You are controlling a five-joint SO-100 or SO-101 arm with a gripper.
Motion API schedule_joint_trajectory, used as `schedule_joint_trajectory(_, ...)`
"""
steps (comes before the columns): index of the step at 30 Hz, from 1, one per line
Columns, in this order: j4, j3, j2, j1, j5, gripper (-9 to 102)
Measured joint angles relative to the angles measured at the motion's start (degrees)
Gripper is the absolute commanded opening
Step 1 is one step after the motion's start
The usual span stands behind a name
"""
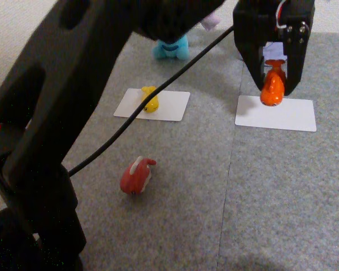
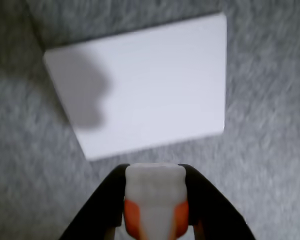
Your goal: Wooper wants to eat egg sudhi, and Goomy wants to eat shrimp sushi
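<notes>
My gripper (image 1: 274, 84) is shut on the shrimp sushi (image 1: 272, 89), a bright orange figurine, at the far edge of the right white card (image 1: 282, 116); whether it touches the card is unclear. In the wrist view the gripper (image 2: 156, 215) clamps the shrimp sushi (image 2: 155, 187) by its white base, with the card (image 2: 150, 85) beyond it. The yellow egg sushi (image 1: 150, 99) lies on the left white card (image 1: 169, 107). Wooper (image 1: 172, 49), the light blue plush, sits behind that card, half hidden by my arm. A sliver of lavender Goomy (image 1: 211, 21) peeks out at the top.
A dark red, white-striped figurine (image 1: 137, 176) lies on the grey carpet in front of the left card. The black arm (image 1: 51, 124) and its cable (image 1: 158, 90) cross the left half of the other view. Open carpet lies at the front right.
</notes>
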Motion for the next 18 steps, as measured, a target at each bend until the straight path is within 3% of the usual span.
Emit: schedule_joint_trajectory(18, -9.1, -1.0, -6.5, -3.2, 1.0, 2)
